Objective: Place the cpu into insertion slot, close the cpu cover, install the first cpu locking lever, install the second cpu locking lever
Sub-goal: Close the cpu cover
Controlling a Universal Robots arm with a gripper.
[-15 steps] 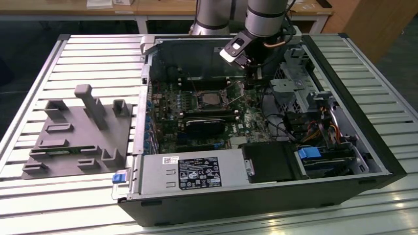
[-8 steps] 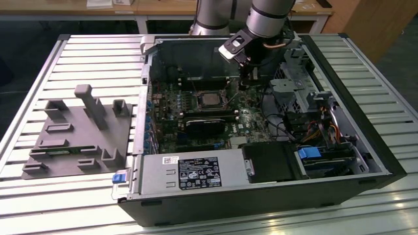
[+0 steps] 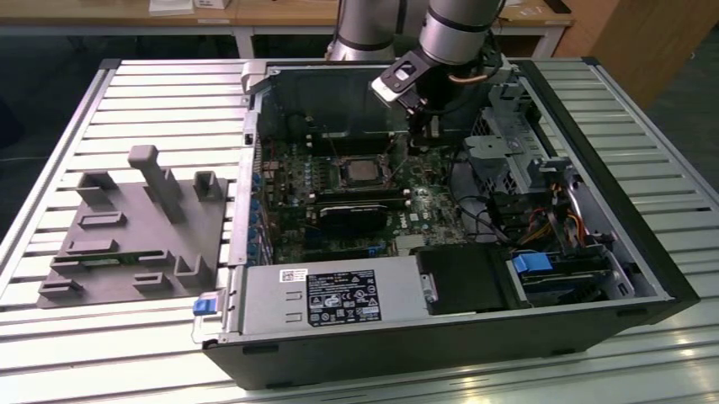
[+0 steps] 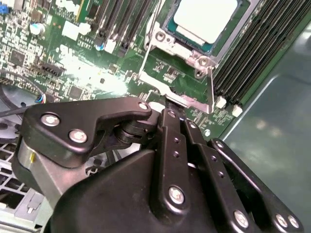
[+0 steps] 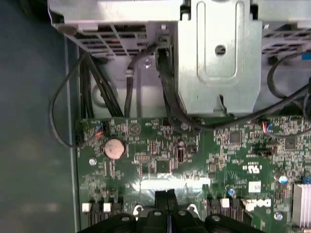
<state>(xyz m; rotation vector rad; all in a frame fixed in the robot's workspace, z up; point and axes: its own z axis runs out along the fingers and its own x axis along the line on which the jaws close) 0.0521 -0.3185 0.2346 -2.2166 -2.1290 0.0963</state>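
The gripper, fingers closed together, at the green circuit board just beside the cpu cover, which frames the seated cpu

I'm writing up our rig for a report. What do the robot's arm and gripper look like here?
The silver-grey tubular arm has smooth metal sections and darker grey joints. A small white-and-black box sits near its wrist, with a coppery cable beside it. The matte black gripper is built of flat linkage bars pinned with silver screws, ending in slim black jaws.
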